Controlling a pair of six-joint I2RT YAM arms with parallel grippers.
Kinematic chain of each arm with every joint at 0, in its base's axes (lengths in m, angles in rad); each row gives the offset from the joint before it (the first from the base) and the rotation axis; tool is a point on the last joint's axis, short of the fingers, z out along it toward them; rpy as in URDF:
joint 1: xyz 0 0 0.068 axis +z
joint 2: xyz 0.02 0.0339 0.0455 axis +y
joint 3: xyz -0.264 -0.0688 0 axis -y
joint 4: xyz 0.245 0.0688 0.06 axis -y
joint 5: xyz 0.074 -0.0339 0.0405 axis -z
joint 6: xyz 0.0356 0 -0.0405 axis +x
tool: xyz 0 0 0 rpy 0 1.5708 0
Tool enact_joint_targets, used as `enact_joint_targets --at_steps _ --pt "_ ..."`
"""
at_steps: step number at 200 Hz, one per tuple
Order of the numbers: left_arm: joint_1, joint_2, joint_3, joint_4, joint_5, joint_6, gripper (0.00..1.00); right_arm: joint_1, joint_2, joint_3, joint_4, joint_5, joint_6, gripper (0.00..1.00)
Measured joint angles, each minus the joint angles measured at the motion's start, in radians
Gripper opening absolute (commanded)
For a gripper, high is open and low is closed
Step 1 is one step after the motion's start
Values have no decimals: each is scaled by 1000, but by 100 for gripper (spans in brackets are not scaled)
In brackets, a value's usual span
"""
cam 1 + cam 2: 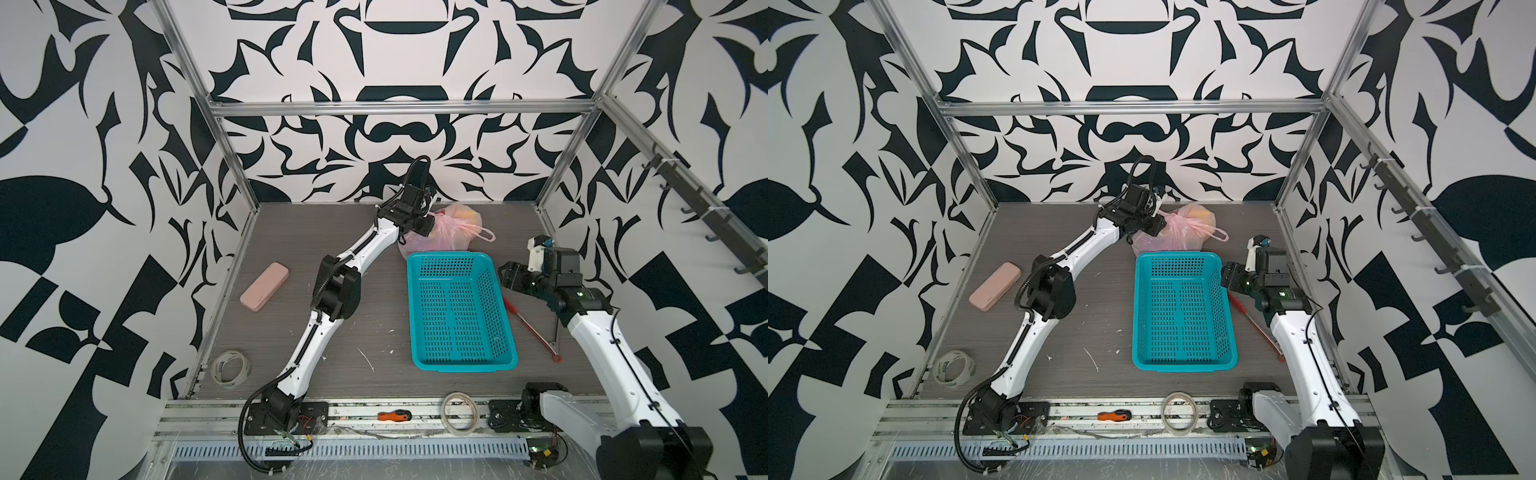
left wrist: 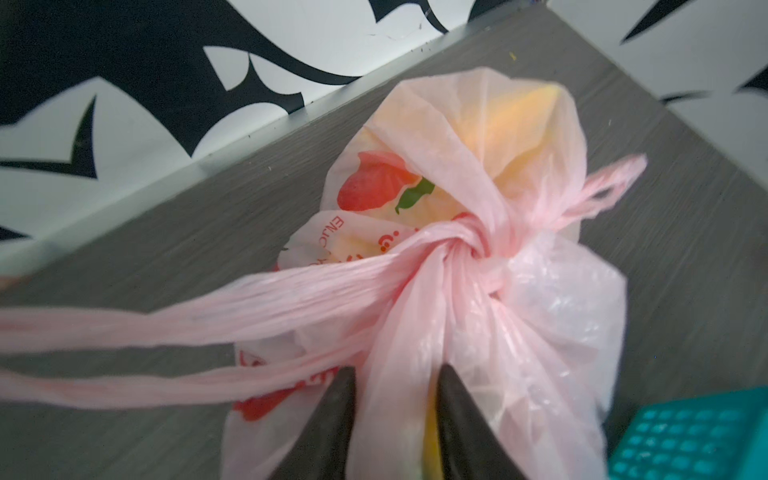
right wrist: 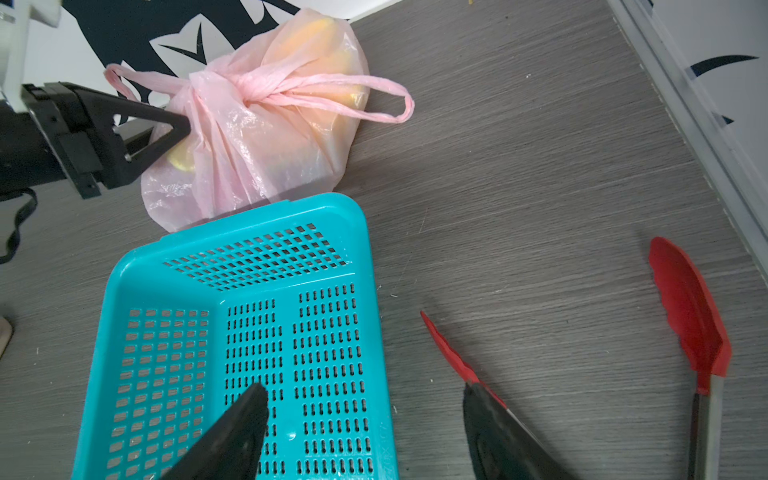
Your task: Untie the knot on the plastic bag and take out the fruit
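The pale-pink plastic bag (image 1: pixel 451 232) (image 1: pixel 1183 232) (image 3: pixel 266 141) lies at the back of the table, just behind the teal basket. Its knot (image 2: pixel 461 249) (image 3: pixel 249 93) is tied, and one handle loop (image 3: pixel 386 104) trails to the side. Of the fruit, only yellow and orange shapes (image 2: pixel 511 120) (image 3: pixel 316 33) show through the plastic. My left gripper (image 1: pixel 432 226) (image 2: pixel 397 374) reaches in from the left, and a fold of the bag below the knot fills the gap between its jaws. My right gripper (image 1: pixel 505 276) (image 3: pixel 365 390) hangs open over the basket's right rim, holding nothing.
A teal perforated basket (image 1: pixel 461 365) (image 3: pixel 249 220) stands mid-table. Red tongs (image 1: pixel 532 328) (image 3: pixel 690 307) lie to its right, under my right arm. A pink case (image 1: pixel 264 286) lies at the left. Two tape rolls (image 1: pixel 230 368) (image 1: pixel 458 413) and a screwdriver (image 1: pixel 394 414) sit near the front.
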Motion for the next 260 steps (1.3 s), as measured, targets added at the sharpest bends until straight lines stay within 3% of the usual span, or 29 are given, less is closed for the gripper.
enact_joint_targets --at_steps 30,86,175,260 --pt "14 -18 -97 55 -5 -28 0 3 3 0 10 -10 3 74" --pt "44 -286 -514 182 -75 -45 0 71 24 0 25 -3 16 71" --pt "79 -823 -1178 238 -306 -89 0 351 157 16 74 104 61 69" --pt "79 -1355 -1614 193 -315 -163 0 608 266 156 97 254 82 67"
